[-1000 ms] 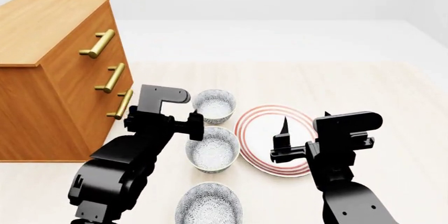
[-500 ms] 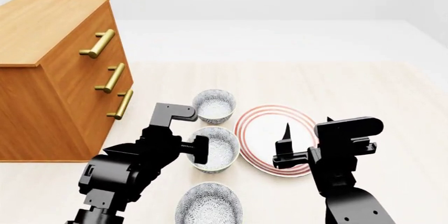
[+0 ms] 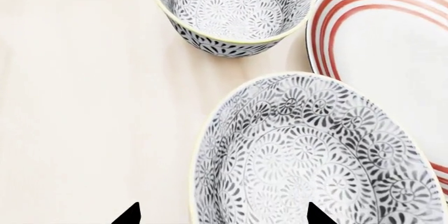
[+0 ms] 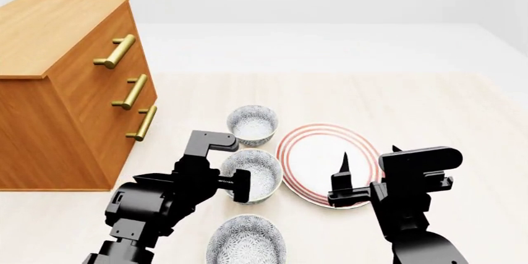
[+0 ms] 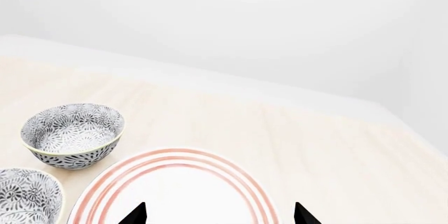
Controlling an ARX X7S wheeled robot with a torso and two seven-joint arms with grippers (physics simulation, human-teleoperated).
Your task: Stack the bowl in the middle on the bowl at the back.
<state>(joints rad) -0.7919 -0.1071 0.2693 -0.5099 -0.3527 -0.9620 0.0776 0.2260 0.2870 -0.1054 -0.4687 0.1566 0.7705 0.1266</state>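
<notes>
Three speckled grey-blue bowls stand in a row. The bowl at the back (image 4: 252, 123) (image 3: 234, 9) (image 5: 72, 135) stands upright with nothing in it. The bowl in the middle (image 4: 259, 174) (image 3: 308, 156) (image 5: 24, 195) rests on the table just in front of it. My left gripper (image 4: 229, 183) (image 3: 222, 216) is open and low. It straddles the middle bowl's left rim, one fingertip outside and one over the inside. My right gripper (image 4: 363, 171) (image 5: 218, 216) is open above the plate and holds nothing.
A white plate with red rings (image 4: 318, 153) (image 3: 392, 51) (image 5: 182, 187) lies right of the bowls, close to the middle one. A third bowl (image 4: 246, 239) sits nearest me. A wooden drawer chest with brass handles (image 4: 66, 91) stands at the left.
My left gripper has dropped and drawn back from beside the back bowl to the middle bowl's left rim. My right gripper has shifted slightly right and nearer over the plate.
</notes>
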